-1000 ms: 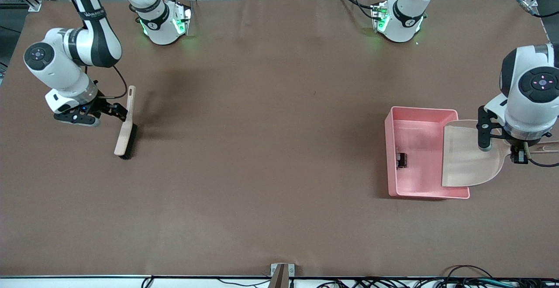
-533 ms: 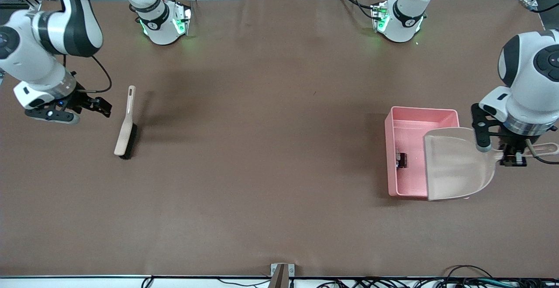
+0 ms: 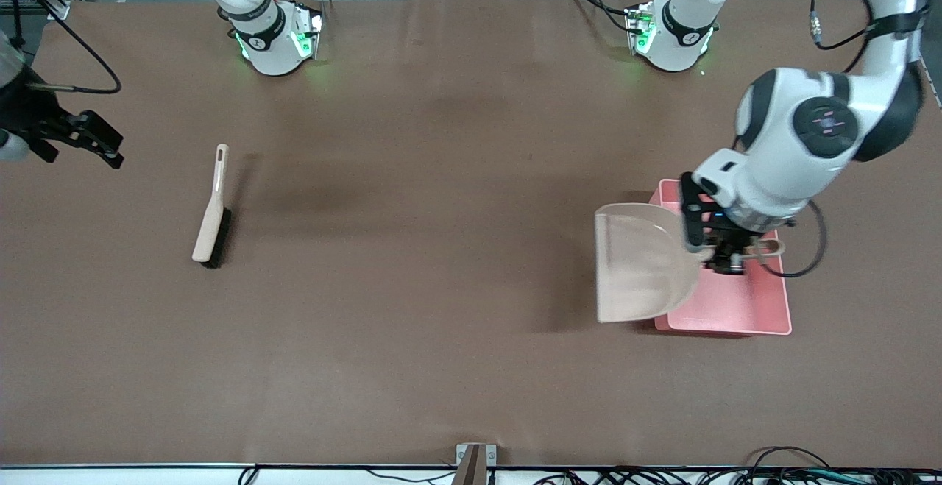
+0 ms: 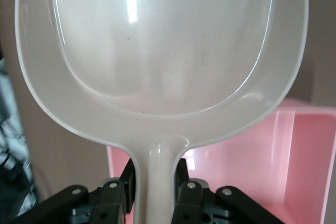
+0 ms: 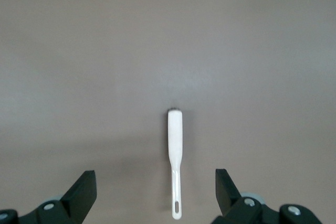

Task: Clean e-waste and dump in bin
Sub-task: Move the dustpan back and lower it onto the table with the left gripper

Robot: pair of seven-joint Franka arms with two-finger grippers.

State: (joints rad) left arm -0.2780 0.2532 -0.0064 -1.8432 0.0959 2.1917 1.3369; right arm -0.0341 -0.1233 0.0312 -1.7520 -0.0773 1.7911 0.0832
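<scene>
A brown cloth-covered table [image 3: 441, 176] fills the room, with black cables [image 3: 662, 476] trailing along its near edge.

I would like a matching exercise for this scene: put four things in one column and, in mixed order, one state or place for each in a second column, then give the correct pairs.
Things:
1. beige plastic dustpan
2. beige-handled brush with black bristles
3. shallow pink plastic tray
4. right hand

States or places:
A. open and holding nothing
B. lying on the brown table, not held
C. gripped by its handle in the shut left hand
D. resting on the table under the left hand

Pairs: 1-C, 2-B, 3-D, 4-A
</scene>
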